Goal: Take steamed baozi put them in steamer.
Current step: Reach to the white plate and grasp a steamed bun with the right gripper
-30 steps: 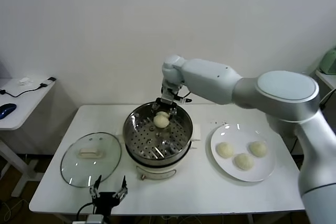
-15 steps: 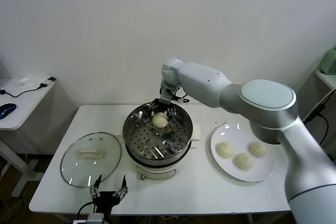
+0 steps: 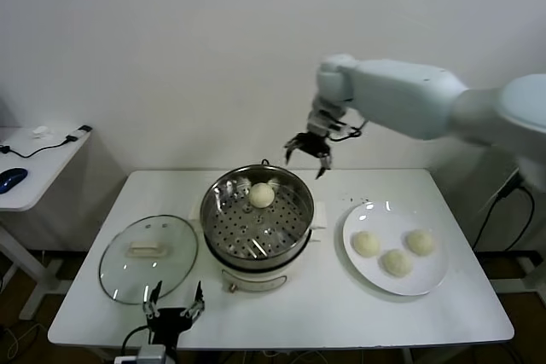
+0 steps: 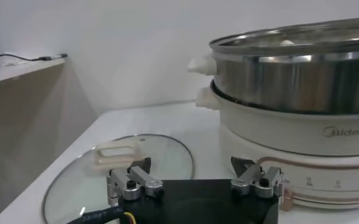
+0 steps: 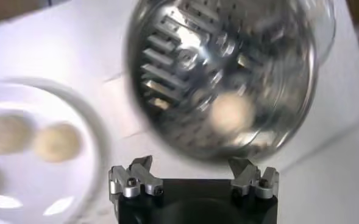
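Observation:
The steamer [image 3: 205, 210] stands mid-table, a shiny steel pot on a cream base. One steamed baozi [image 3: 262, 195] lies on its perforated tray, toward the back. Three more baozi [image 3: 395, 262] rest on a white plate [image 3: 354, 219] to the right. My right gripper [image 3: 308, 153] hangs open and empty in the air, above and behind the steamer's right rim. The right wrist view looks down past that gripper [image 5: 191, 164] onto the baozi [image 5: 231, 112] in the steamer [image 5: 167, 55]. My left gripper [image 3: 175, 306] is parked open at the table's front edge.
A round glass lid [image 3: 148, 249] with a white handle lies flat left of the steamer, just beyond the left gripper [image 4: 194, 167]. A side table [image 3: 34, 168] with a cable and a blue mouse stands at far left. The wall is close behind.
My right gripper opened and let go of the baozi inside the steamer, then rose and swung back to the right, out of the pot. The left arm stayed put.

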Motion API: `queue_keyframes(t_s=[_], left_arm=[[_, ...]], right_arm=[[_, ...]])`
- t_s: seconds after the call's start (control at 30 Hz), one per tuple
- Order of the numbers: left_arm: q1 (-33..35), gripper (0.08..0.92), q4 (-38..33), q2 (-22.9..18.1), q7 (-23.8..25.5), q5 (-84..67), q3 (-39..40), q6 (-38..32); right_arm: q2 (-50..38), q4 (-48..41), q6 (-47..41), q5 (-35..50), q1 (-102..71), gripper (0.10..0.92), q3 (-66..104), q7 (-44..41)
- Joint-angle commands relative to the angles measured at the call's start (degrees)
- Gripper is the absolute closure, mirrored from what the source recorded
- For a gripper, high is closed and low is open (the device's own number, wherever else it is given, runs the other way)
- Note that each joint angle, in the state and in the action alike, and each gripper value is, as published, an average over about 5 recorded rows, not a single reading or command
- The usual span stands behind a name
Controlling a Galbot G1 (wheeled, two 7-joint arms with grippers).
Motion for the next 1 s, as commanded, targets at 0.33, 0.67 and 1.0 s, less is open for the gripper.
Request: queue_keyframes(t_s=[0.33,0.67,1.0], left_arm=[[0.3,0.177,0.2,0.1,0.2,0.2,-0.5,-0.3],[0.8,0.177,0.7,-0.3,0.0,0.3,-0.6,-0.6],[0.4,0.177,1.2,-0.7,0.0,0.4,-0.2,-0.6]], right_arm=[[-20.8,18.3,-36.3,13.1,-8.9,0.203,-6.3,15.1],[-15.1,6.6,-37.0,8.3,-23.1,0.203,3.0,16.9],[-11.4,1.1,-37.0,6.4,-28.1,0.203,9.3,18.0]])
